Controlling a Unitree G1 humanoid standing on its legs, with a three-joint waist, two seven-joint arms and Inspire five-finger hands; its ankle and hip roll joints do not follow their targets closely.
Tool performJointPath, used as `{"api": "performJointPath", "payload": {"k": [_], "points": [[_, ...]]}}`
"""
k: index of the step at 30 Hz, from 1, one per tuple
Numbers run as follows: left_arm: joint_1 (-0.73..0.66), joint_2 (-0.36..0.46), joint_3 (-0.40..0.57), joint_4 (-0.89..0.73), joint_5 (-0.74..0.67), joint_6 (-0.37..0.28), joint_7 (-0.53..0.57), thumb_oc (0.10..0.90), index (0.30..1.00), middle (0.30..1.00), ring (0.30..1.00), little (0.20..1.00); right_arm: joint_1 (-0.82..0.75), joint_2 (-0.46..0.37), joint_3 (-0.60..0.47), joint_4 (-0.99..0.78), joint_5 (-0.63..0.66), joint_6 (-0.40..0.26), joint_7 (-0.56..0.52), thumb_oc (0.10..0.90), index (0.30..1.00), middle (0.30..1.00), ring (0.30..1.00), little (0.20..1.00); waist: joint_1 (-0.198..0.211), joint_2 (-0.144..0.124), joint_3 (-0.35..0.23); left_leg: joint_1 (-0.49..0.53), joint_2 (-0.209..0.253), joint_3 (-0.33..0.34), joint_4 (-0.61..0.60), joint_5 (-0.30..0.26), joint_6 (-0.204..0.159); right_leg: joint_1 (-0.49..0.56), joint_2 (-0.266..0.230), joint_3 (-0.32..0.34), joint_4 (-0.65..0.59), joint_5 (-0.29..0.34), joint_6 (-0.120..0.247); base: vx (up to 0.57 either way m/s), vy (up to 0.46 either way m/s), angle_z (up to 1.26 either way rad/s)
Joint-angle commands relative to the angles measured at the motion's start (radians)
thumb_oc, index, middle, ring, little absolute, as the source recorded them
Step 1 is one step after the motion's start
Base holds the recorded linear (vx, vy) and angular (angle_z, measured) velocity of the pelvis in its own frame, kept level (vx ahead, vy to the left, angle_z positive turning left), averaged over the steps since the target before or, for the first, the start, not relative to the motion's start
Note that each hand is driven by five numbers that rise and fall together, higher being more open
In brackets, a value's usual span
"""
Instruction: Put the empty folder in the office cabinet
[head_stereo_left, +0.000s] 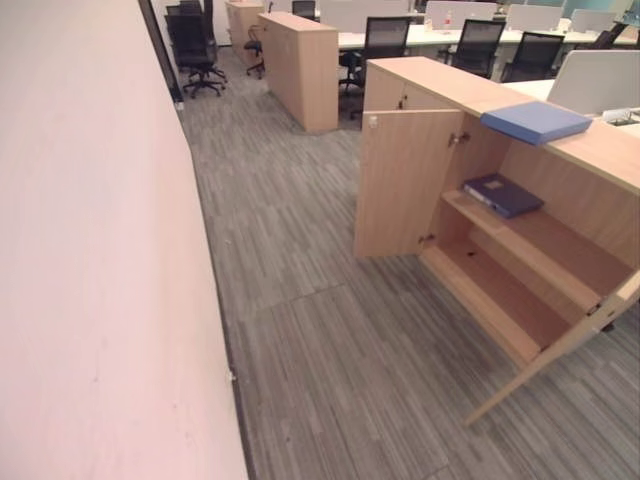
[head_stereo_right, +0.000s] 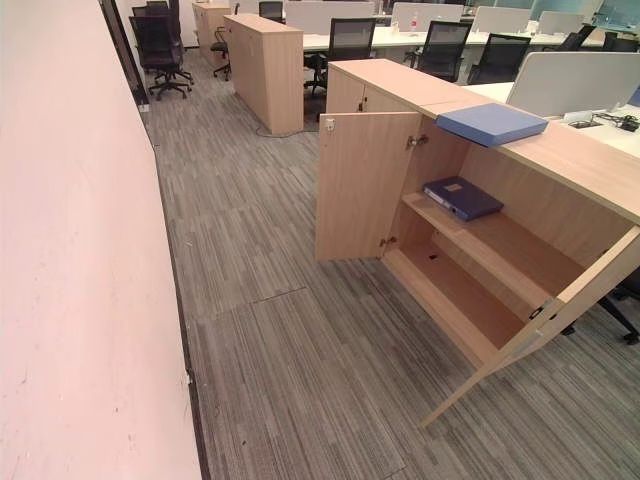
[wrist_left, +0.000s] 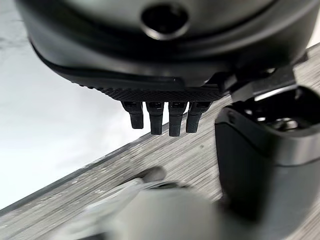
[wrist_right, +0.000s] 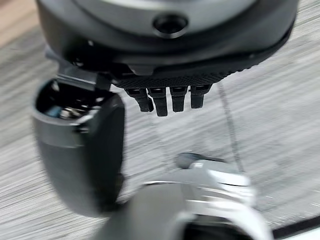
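Note:
A light wooden office cabinet (head_stereo_left: 420, 88) stands at the right with both doors swung open. On its upper shelf lies a dark blue folder (head_stereo_left: 503, 194). A lighter blue folder (head_stereo_left: 536, 121) lies flat on the cabinet's top. My left hand (wrist_left: 165, 55) hangs above the grey carpet beside a pale wall, with straight fingers that hold nothing. My right hand (wrist_right: 170, 55) hangs over the carpet likewise, its fingers straight and bare.
A pale wall (head_stereo_left: 90, 260) runs along the left. The cabinet's left door (head_stereo_left: 405, 185) and right door (head_stereo_left: 560, 350) jut into the carpeted aisle (head_stereo_left: 300, 330). A second wooden cabinet (head_stereo_left: 300, 65), black office chairs (head_stereo_left: 195, 50) and desks stand farther back.

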Motion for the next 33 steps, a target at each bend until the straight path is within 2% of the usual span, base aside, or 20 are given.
{"api": "performJointPath", "payload": {"k": [1,5,11,14,20,28,33], "points": [[-0.056,-0.011,0.014,0.049,-0.009,-0.011,0.028,0.800,0.900,0.900,0.900,0.900,-0.019,-0.014,0.033,0.025,0.006,0.000,0.011,0.800,0.900,0.900,0.900,0.900,-0.003,0.006,0.010,0.078,0.031,-0.056,-0.008,-0.132,-0.074,-0.031,-0.105,-0.040,-0.082,0.123,0.133,0.00,0.000,0.00],[-0.055,-0.015,0.030,0.055,-0.025,-0.010,0.034,0.800,0.900,0.900,0.900,0.900,-0.015,-0.011,0.036,0.026,0.002,0.001,0.014,0.800,0.900,0.900,0.900,0.900,-0.002,0.006,0.009,0.080,0.030,-0.059,-0.008,-0.133,-0.074,-0.029,-0.105,-0.043,-0.082,0.122,0.133,0.00,0.000,0.00],[-0.064,-0.010,-0.019,0.013,0.085,-0.036,0.150,0.800,0.900,0.900,0.900,0.900,-0.021,-0.001,0.039,0.027,-0.001,-0.010,-0.025,0.800,0.900,0.900,0.900,0.900,0.004,-0.001,0.010,0.083,0.031,-0.066,-0.008,-0.134,-0.076,-0.022,-0.105,-0.049,-0.082,0.119,0.134,0.00,-0.007,0.02],[-0.065,-0.010,-0.024,0.006,0.081,-0.045,0.164,0.800,0.900,0.900,0.900,0.900,-0.022,0.003,0.040,0.025,0.007,-0.017,-0.035,0.800,0.900,0.900,0.900,0.900,0.005,-0.004,0.013,0.085,0.032,-0.067,-0.008,-0.134,-0.078,-0.021,-0.105,-0.052,-0.082,0.118,0.135,0.00,-0.010,0.03],[-0.059,-0.029,0.005,0.039,-0.012,-0.033,0.094,0.800,0.900,0.900,0.900,0.900,-0.025,-0.001,0.042,0.034,0.013,-0.013,-0.019,0.800,0.900,0.900,0.900,0.900,0.003,-0.003,0.011,0.087,0.037,-0.064,-0.008,-0.135,-0.080,-0.019,-0.105,-0.054,-0.082,0.116,0.133,0.00,0.000,0.00],[-0.052,-0.018,-0.011,0.061,-0.008,-0.016,-0.024,0.800,0.900,0.900,0.900,0.900,-0.025,-0.053,0.036,0.051,-0.022,0.006,0.037,0.800,0.900,0.900,0.900,0.900,-0.008,0.001,0.006,0.093,0.045,-0.056,-0.008,-0.138,-0.084,-0.017,-0.096,-0.049,-0.082,0.111,0.130,0.01,-0.015,0.00],[-0.058,-0.009,-0.021,0.066,0.010,-0.012,-0.039,0.800,0.900,0.900,0.900,0.900,-0.026,-0.075,0.032,0.058,-0.034,0.011,0.052,0.800,0.900,0.900,0.900,0.900,-0.012,0.001,0.008,0.096,0.052,-0.053,-0.008,-0.137,-0.089,-0.017,-0.090,-0.049,-0.082,0.106,0.127,0.01,-0.051,-0.01]]}}
